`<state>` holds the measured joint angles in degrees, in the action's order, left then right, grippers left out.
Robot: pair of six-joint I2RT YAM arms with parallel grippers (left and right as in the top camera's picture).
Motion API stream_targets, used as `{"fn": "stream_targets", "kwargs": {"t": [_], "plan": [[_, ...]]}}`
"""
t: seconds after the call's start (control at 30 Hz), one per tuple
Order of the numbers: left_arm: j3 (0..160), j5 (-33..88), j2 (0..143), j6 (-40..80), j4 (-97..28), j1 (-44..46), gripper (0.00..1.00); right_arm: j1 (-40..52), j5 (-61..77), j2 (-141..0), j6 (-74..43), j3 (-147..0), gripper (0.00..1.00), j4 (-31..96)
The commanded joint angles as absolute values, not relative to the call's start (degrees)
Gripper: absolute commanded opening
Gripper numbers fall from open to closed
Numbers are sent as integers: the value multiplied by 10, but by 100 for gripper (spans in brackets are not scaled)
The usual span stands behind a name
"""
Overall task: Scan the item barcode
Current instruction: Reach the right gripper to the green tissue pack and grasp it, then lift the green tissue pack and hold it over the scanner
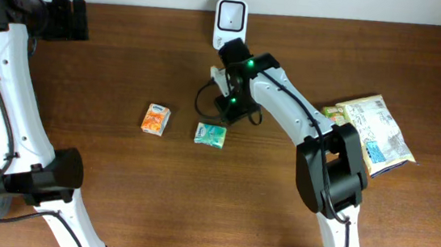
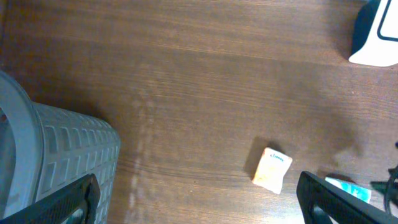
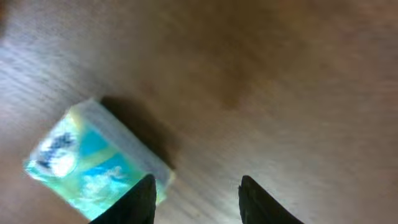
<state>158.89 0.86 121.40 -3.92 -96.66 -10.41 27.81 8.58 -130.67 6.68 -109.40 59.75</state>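
Observation:
A white barcode scanner (image 1: 230,19) stands at the table's far edge, also showing in the left wrist view's corner (image 2: 376,37). A green-and-blue packet (image 1: 210,135) lies flat on the table. My right gripper (image 1: 230,104) hovers just beyond it, between packet and scanner. In the right wrist view the packet (image 3: 93,162) lies to the left, its corner behind the left fingertip (image 3: 146,199). The right gripper (image 3: 196,186) is open, with bare table between its fingers. An orange packet (image 1: 156,120) lies further left. My left gripper (image 2: 199,205) is wide open and holds nothing.
Two snack bags (image 1: 374,130) lie at the right side of the table. A grey slatted basket (image 2: 50,155) stands off the left side, close to my left gripper. The orange packet (image 2: 272,169) lies between the left gripper's fingers in view, well below them.

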Motion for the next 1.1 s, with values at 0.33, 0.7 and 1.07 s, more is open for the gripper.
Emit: {"fn": "stream_targets", "kwargs": {"t": [0.33, 0.7, 1.07], "plan": [[1593, 13, 1213, -48, -967, -106, 99, 291, 139, -1329, 103, -1059, 39, 631], [1593, 13, 1213, -48, -967, -106, 99, 261, 342, -1315, 116, -1093, 39, 716], [1593, 13, 1213, -48, -967, -106, 99, 282, 293, -1315, -109, -972, 36, 545]]}}
